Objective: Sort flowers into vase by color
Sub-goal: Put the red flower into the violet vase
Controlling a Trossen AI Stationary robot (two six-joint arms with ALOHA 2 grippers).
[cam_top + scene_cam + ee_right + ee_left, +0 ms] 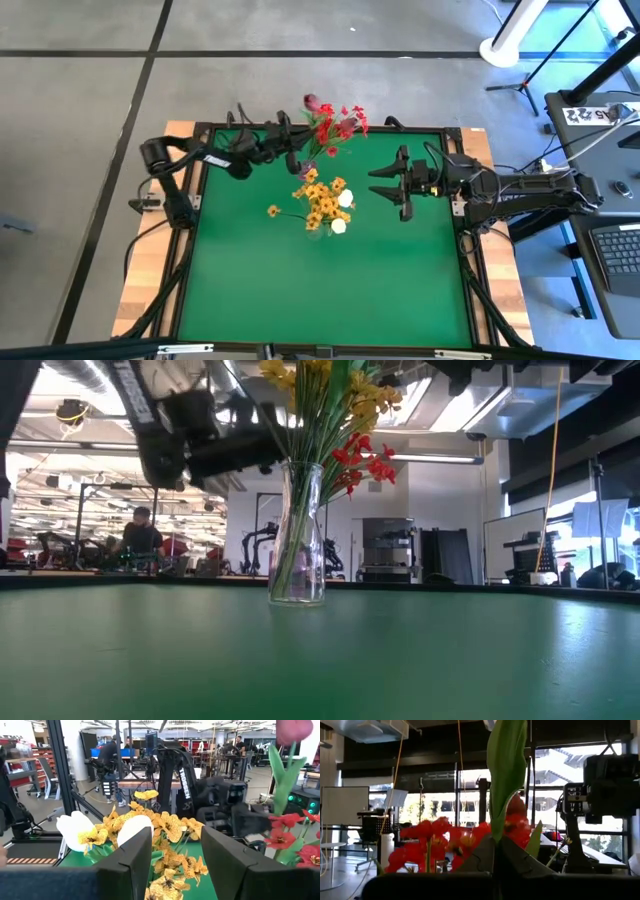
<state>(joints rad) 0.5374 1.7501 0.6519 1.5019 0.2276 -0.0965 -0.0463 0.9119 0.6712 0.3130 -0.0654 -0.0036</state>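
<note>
Left hand (291, 152) up near the far edge of the green worktop (330, 290), clamped shut on the stem of a dark pink tulip. Blooms fanning out past the fingertips, right at the back edge of the mat, with a darker bud (311, 101) poking out furthest. From that arm's own wrist camera: a fat green leaf (506, 770) standing straight up between the fingers, red petals (432, 840) bunched close just beyond it, fingers themselves showing dark in front of the blooms.

Right hand (394, 186) hanging over the mat on the opposite side, fingers partly open with nothing between them, pointing toward the middle. Wrist view on that side looking straight between the two dark fingers (131, 857) at the bouquet.

Between the two hands, roughly mid-worktop but toward the back: clear glass vase (298, 540), upright, already stuffed with yellow-orange flowers (320, 197) plus two white buds (342, 211) on the side nearer the right hand. One yellow sprig (273, 211) drooping out sideways toward the left arm's side. Green stems (292, 550) visible through the glass in the low view. Red bunch just behind the vase, close but not in it.

Person (141, 538) seated at a bench way back in the room.
</note>
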